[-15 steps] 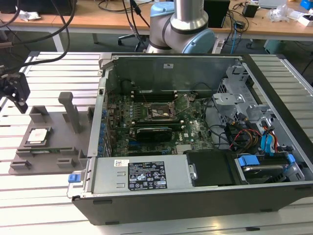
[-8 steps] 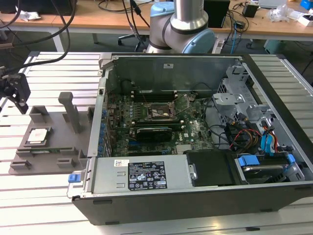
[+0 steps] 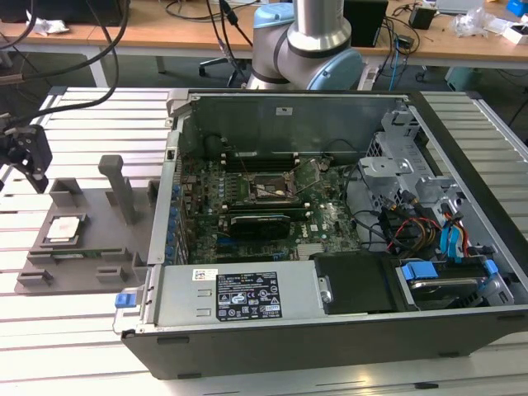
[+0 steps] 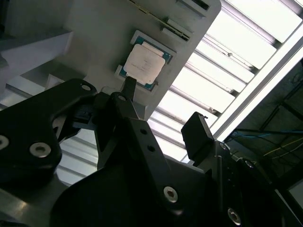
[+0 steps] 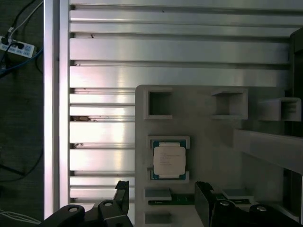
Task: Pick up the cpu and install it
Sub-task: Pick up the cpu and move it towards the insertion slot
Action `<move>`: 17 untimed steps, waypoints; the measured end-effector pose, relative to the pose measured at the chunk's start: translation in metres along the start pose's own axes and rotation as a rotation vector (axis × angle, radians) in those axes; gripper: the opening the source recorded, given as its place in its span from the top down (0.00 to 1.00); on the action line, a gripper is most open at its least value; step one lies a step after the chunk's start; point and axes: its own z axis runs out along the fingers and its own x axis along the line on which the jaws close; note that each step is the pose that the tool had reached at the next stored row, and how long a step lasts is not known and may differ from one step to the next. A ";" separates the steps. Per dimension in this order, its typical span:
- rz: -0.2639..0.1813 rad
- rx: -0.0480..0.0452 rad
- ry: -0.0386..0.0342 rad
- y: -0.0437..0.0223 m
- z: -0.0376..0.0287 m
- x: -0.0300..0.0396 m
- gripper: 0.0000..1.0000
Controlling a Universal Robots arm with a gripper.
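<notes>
Chip (image 3: 64, 228) (image 4: 144, 65) (image 5: 169, 160) lies flat in its little pocket on the grey holder plate (image 3: 91, 247) (image 5: 208, 127), silvery top facing up. It's close to square, so there is no real long axis to call, and its edges run parallel with the plate's edges. The plate rests on the slatted metal bench (image 3: 82, 330), at the exterior view's left, just beside the open computer case (image 3: 330, 346). The claw (image 3: 25, 169) (image 4: 163, 104) (image 5: 162, 189) hangs in the air near the chip, clear of it and touching nothing. Its fingers (image 4: 129, 87) are spread wide and hold nothing. Inside the case, the black socket (image 3: 264, 188) on the circuit board sits well apart from the chip.
</notes>
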 end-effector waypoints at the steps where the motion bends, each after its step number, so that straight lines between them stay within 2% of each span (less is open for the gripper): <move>1: 0.000 0.0000 0.0000 0.0000 0.0006 0.0000 0.34; 17: -0.001 0.0000 0.0001 0.0001 0.0080 -0.0001 0.34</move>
